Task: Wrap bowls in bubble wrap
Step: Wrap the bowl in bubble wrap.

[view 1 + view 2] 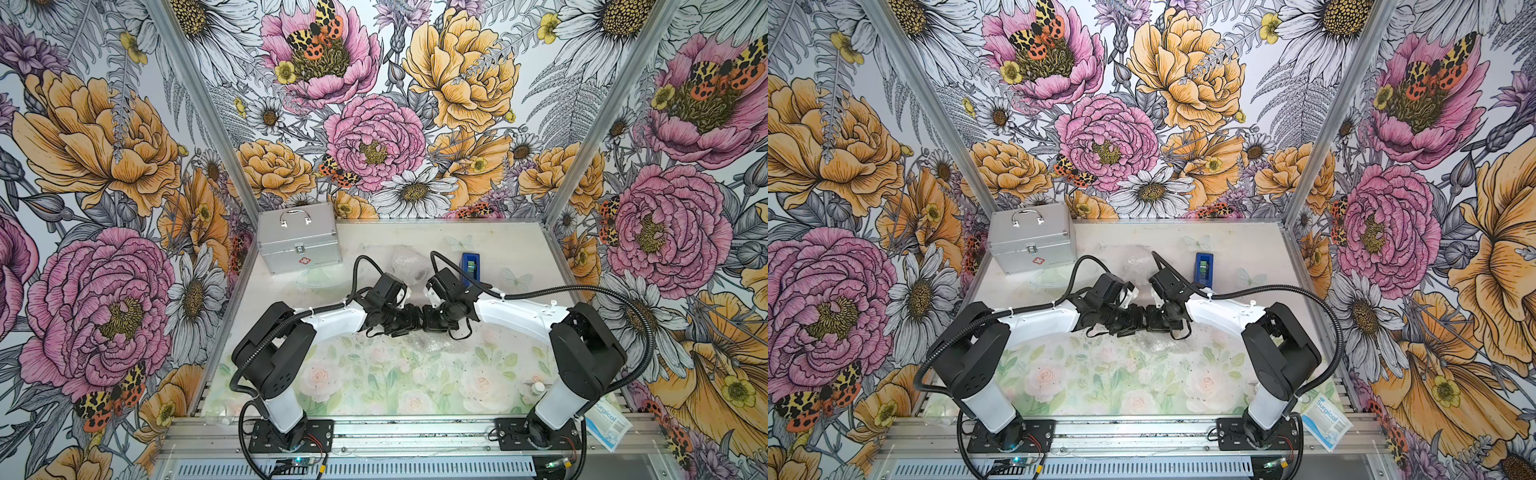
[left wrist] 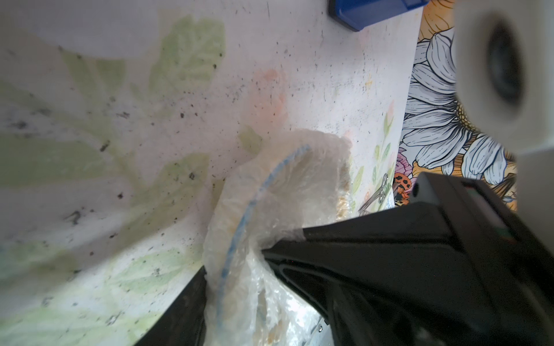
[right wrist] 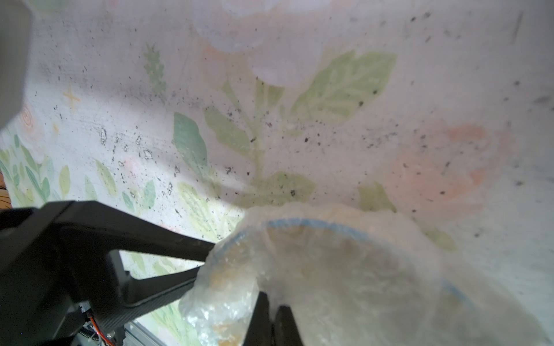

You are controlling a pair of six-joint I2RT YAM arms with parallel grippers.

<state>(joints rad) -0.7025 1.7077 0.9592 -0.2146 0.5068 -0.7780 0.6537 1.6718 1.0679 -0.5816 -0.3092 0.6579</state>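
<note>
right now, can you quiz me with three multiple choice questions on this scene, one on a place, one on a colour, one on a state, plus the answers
1. Where does the silver case stand?
A) far left corner of the table
B) near right corner
C) between the two arms

2. What colour is the tape dispenser?
A) red
B) blue
C) yellow

3. How is the bowl at the right pincer?
A) bare
B) covered in bubble wrap
C) inside the case

Answers:
1 A, it sits in that corner in both top views.
2 B, its body shows blue in both top views.
3 B, only the bowl's blue rim line shows through the clear wrap, and the pincer is shut on a fold of it.
</note>
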